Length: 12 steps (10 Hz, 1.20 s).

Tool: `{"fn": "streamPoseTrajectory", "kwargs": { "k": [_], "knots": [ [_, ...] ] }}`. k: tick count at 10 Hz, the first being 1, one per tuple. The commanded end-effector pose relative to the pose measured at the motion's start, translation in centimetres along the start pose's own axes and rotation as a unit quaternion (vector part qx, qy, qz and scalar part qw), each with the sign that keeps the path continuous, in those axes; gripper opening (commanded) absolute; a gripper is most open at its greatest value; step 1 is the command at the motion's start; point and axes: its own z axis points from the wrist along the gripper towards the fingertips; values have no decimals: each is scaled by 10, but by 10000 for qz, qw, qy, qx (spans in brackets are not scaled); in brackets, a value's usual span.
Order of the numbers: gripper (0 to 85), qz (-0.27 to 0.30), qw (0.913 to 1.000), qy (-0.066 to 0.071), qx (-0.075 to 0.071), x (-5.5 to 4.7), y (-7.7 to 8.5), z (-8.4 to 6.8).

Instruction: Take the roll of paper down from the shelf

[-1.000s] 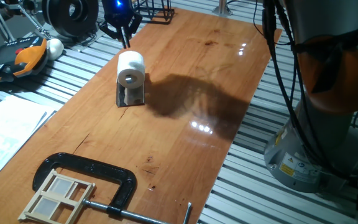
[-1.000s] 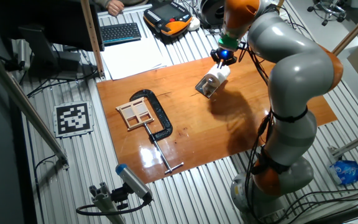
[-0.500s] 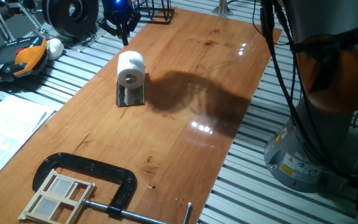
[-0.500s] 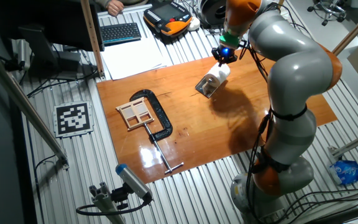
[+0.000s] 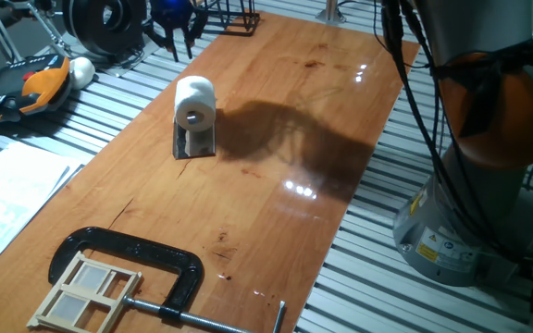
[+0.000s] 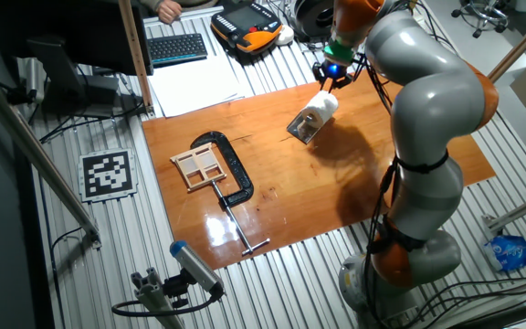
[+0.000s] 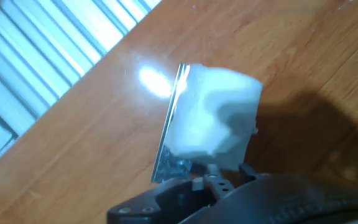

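Note:
The white roll of paper (image 5: 194, 100) with its grey core facing the camera sits on top of the small dark shelf (image 5: 195, 143) on the wooden table. In the other fixed view the roll of paper (image 6: 322, 105) lies above the shelf (image 6: 301, 128). My gripper (image 5: 176, 35) hangs above and behind the roll, apart from it, with its blue light on; it shows as the gripper (image 6: 334, 78) just past the roll. The hand view looks down on the blurred roll (image 7: 213, 118) and the shelf's edge (image 7: 166, 143). The fingers are too dark and blurred to read.
A black C-clamp (image 5: 146, 264) and a small wooden frame (image 5: 86, 291) lie at the table's near end. Off the table's left side are a white ball (image 5: 81, 67), an orange pendant (image 5: 35, 83) and papers (image 5: 7, 199). The arm's base (image 5: 489, 185) stands to the right.
The gripper has risen and drawn back from just behind the roll toward the table's far edge. The roll and shelf have not moved.

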Motion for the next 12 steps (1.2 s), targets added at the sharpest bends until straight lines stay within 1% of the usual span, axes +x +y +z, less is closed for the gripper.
{"fn": "streamPoseTrajectory", "kwargs": {
  "k": [1, 2, 3, 5, 6, 8, 9, 12],
  "knots": [
    [340, 181, 9998, -27, 2, 1, 0, 1],
    [340, 319, 9995, -27, 1, 1, 0, 1],
    [510, 411, 9991, -54, -5, 0, 0, 2],
    [510, 603, 9982, -70, -12, -1, 0, 6],
    [680, 618, 9981, -76, -7, -2, -1, 9],
    [680, 649, 9978, -89, -68, -6, -5, 18],
    [680, 733, 9972, -76, -101, -6, -5, 22],
    [680, 847, 9962, -121, -143, -6, -4, 33]
  ]
}}
